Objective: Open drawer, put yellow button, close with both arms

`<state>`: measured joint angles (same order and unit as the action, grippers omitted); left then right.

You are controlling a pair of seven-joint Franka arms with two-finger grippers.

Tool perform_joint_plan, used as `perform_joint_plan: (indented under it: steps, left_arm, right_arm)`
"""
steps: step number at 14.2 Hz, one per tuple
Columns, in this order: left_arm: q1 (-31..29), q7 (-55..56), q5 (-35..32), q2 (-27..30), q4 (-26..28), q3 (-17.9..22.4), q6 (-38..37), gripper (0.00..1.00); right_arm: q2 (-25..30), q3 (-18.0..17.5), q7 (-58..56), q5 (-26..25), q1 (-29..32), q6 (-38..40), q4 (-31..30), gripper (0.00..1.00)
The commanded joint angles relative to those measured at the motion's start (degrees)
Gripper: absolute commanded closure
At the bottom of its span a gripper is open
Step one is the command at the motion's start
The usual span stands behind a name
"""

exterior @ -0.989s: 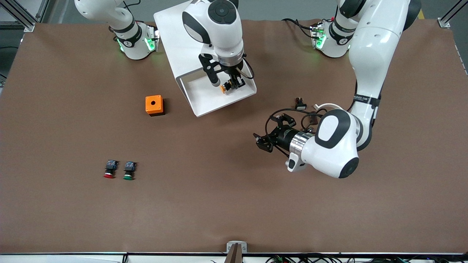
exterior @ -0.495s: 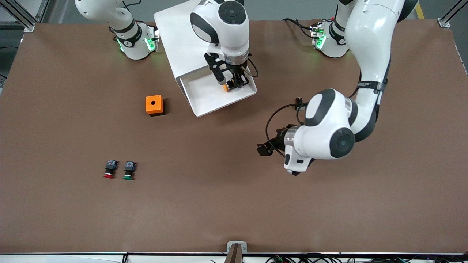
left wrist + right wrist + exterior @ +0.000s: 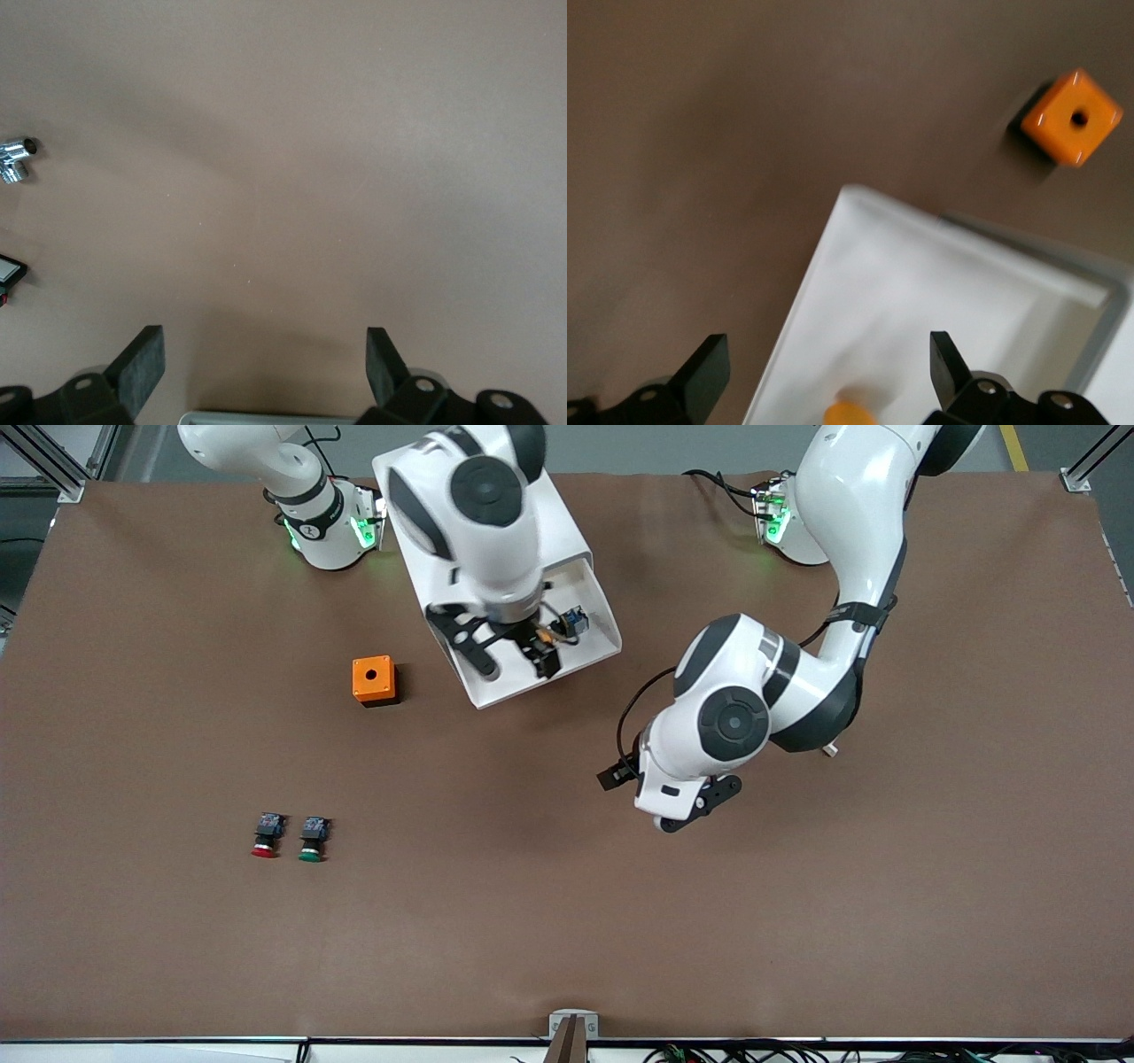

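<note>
change: right gripper (image 3: 516, 658) let go of the yellow button (image 3: 567, 625) and lifted off it; a second ago it pinched the button inside the drawer (image 3: 505, 686).
right gripper: over the drawer, fingers (image 3: 709, 372) spread wide, nothing between them.
yellow button: lying loose in the drawer tray, at about 1 o'clock from the right gripper in the front view; its orange cap (image 3: 850, 413) shows in the right wrist view.
drawer: pulled out of the cabinet (image 3: 567, 540), still open.
left gripper: (image 3: 660, 793) over bare table (image 3: 567, 921), at about 5 o'clock from the drawer; fingers (image 3: 142, 367) wide apart, holding nothing; arm has swung round since a second ago.
meaning: the put step looks done; what's left is pushing the drawer shut with both arms.
others: orange box (image 3: 374, 680) at 9 o'clock of the drawer; red button (image 3: 265, 836) and green button (image 3: 313, 839) untouched, well apart from it.
</note>
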<state>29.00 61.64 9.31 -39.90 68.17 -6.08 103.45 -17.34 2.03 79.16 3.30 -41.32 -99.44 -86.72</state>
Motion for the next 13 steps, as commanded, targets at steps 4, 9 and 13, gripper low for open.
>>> perform_joint_plan:
  steps: [4, 9, 13]
  left_arm:
    - [6.8, 8.2, -5.3, 1.1, 1.8, 0.1, 1.1, 0.0]
    - [10.8, 8.5, -4.9, 1.1, 2.0, 0.0, 1.1, 0.0]
    - [14.3, 8.5, -4.5, 1.0, 2.0, -0.1, 1.1, 0.0]
  right_arm:
    - [3.4, -0.9, -37.8, -0.4, 18.3, 10.8, 4.0, 0.0]
    - [4.2, -0.8, -63.0, -3.8, 30.8, 16.6, 5.4, 0.0]
    - [4.2, -0.9, -73.2, -4.7, 37.6, 17.9, 7.0, 0.0]
